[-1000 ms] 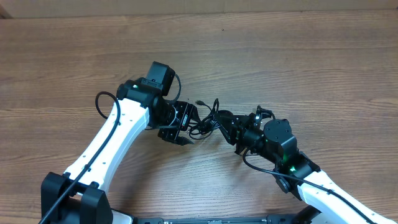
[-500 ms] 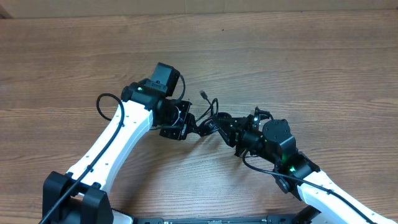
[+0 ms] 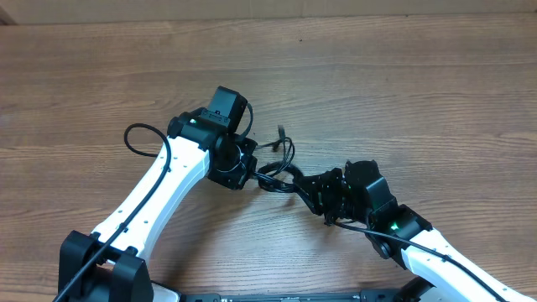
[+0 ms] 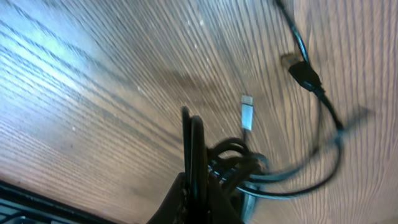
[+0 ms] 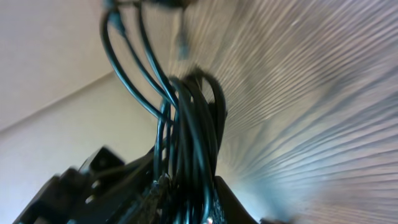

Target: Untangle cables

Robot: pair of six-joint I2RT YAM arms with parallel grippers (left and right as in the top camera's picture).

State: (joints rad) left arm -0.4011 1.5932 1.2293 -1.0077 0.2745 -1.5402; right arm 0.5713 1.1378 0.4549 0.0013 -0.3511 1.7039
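Left fingers [image 4: 191, 152] and right fingers [image 3: 312, 186] each pinch the knotted cables [image 3: 277, 168], strung between them over the surface [image 3: 403, 101]

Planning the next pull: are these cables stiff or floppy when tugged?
Likely floppy: the cables curve in loose loops between the left gripper and right gripper. Probably light: thin strands. The bunch at the right gripper may snag.

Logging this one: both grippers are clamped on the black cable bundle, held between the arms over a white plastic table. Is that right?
One detail is off: the table is brown wood grain, not white plastic, as the overhead view shows. The rest holds: the left gripper and the right gripper are both clamped on the black cable bundle between the arms.
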